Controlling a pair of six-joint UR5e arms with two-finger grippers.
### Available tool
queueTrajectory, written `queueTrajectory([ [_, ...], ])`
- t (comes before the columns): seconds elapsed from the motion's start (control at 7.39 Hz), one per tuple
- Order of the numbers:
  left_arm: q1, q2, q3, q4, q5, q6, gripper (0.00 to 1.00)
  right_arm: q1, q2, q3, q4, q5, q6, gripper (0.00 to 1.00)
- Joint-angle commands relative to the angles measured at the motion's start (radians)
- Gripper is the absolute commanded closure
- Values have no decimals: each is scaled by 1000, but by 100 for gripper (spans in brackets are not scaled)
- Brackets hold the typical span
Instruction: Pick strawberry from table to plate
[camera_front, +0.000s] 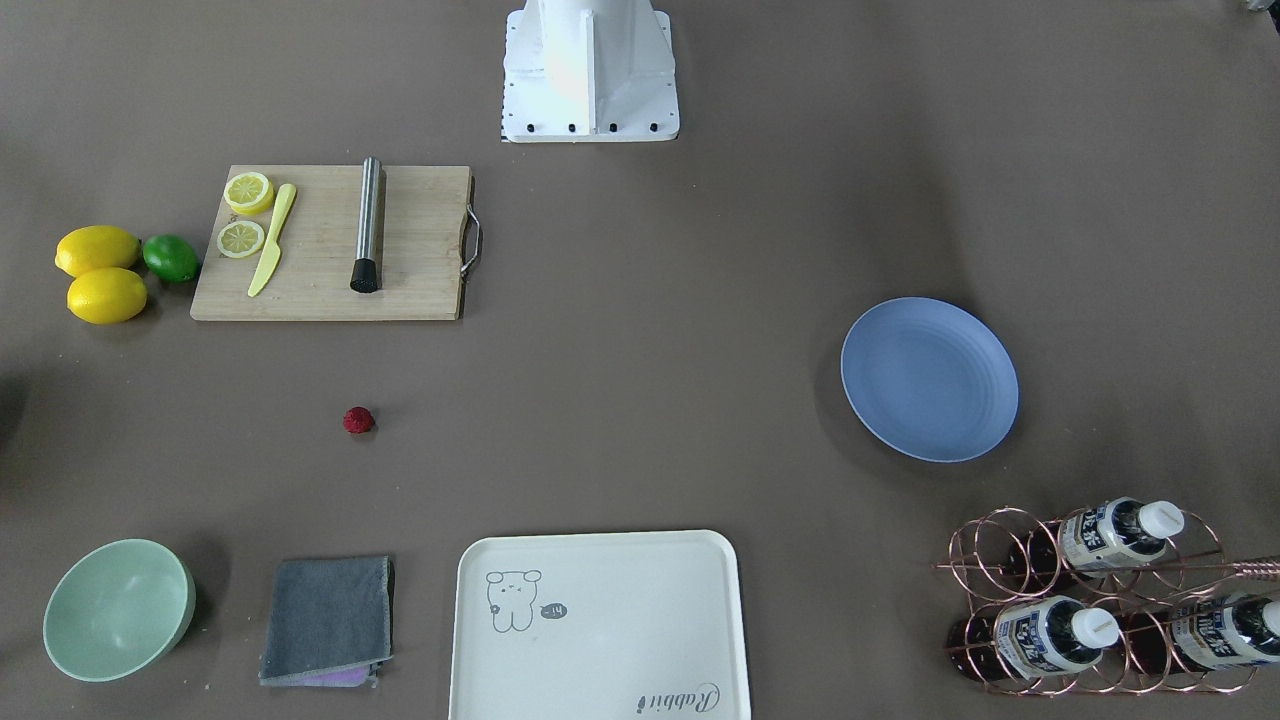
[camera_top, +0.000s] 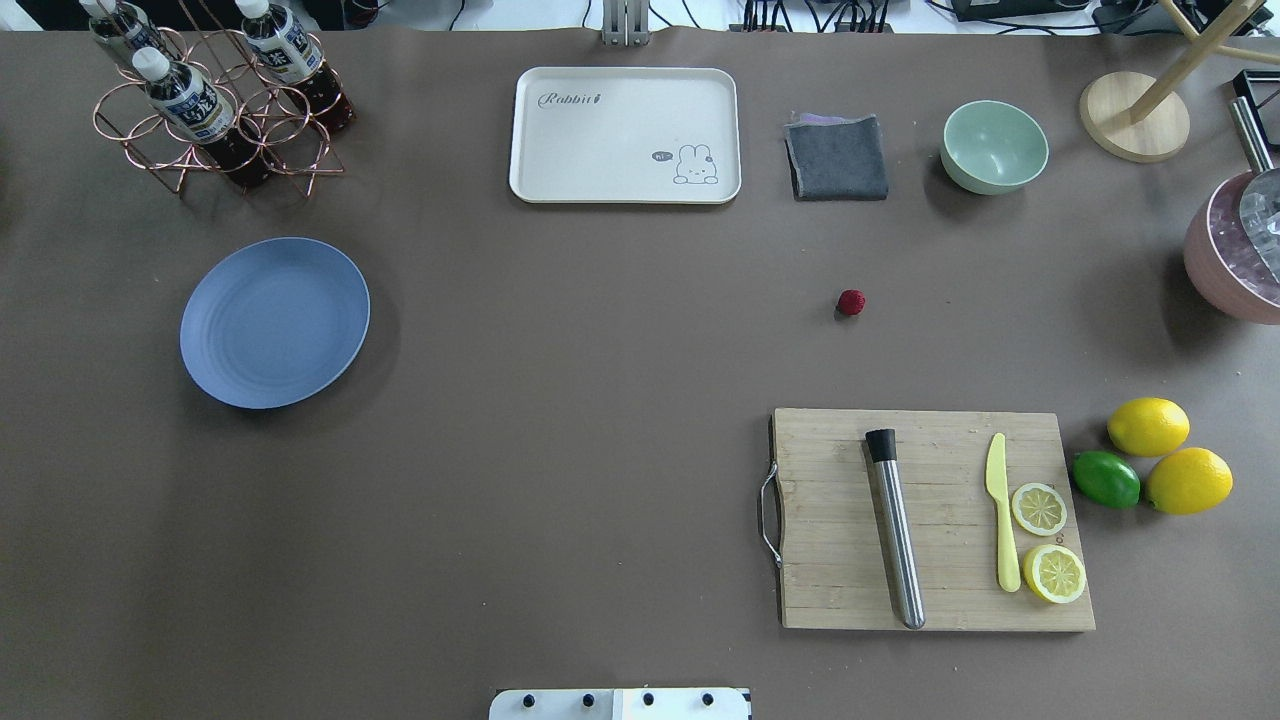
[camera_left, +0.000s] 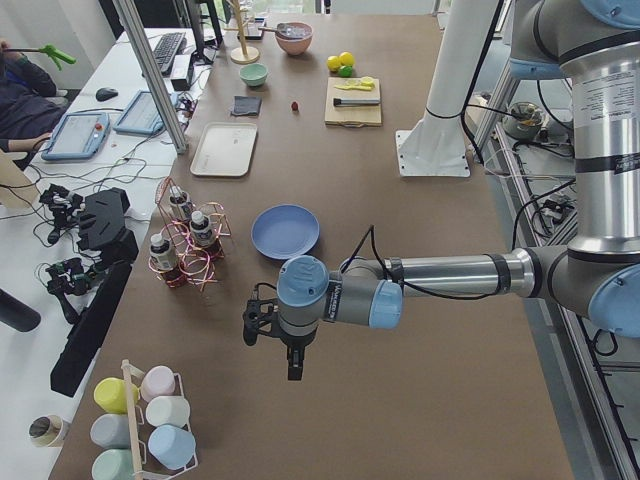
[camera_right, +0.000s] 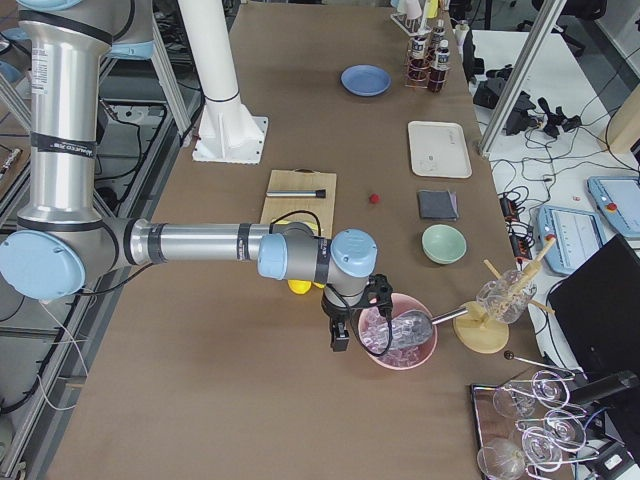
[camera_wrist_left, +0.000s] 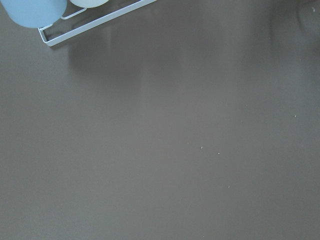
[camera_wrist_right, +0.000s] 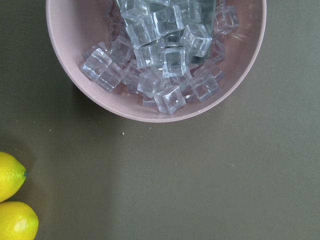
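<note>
The strawberry (camera_top: 851, 302) (camera_front: 358, 420), a tiny dark-red berry, lies alone on the brown table (camera_top: 560, 400) between the cutting board and the grey cloth. The light-blue plate (camera_top: 275, 322) (camera_front: 930, 380) sits far off on the robot's left side with nothing on it. My left gripper (camera_left: 292, 365) shows only in the exterior left view. It hangs over bare table at the left end, past the plate (camera_left: 285, 231). My right gripper (camera_right: 340, 340) shows clearly only in the exterior right view, beside a pink ice bowl and well away from the strawberry (camera_right: 374, 198). I cannot tell whether either is open or shut.
A wooden cutting board (camera_top: 930, 520) carries a steel muddler, a yellow knife and lemon slices, with lemons (camera_top: 1150, 426) and a lime beside it. A cream tray (camera_top: 625, 135), grey cloth (camera_top: 838, 158) and green bowl (camera_top: 994, 146) line the far edge. A bottle rack (camera_top: 215, 100) stands far left and a pink ice bowl (camera_wrist_right: 155, 60) at the right end.
</note>
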Motion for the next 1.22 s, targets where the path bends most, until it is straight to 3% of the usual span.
queueTrajectory([
  [0.0,-1,2,3,1,-64,-4,1,0,-1,0,0,2,0,0],
  [0.41,-4,-9,-6,-16,-78,-1,1,-2,5,-6,-1,14,1,0],
  [0.81,-3,-50,9,-25,-181,-24,1,-2,4,-6,-1,18,3,0],
  [1.08,-4,-33,-6,-141,-196,-36,1,-2,5,-9,-1,27,1,0],
])
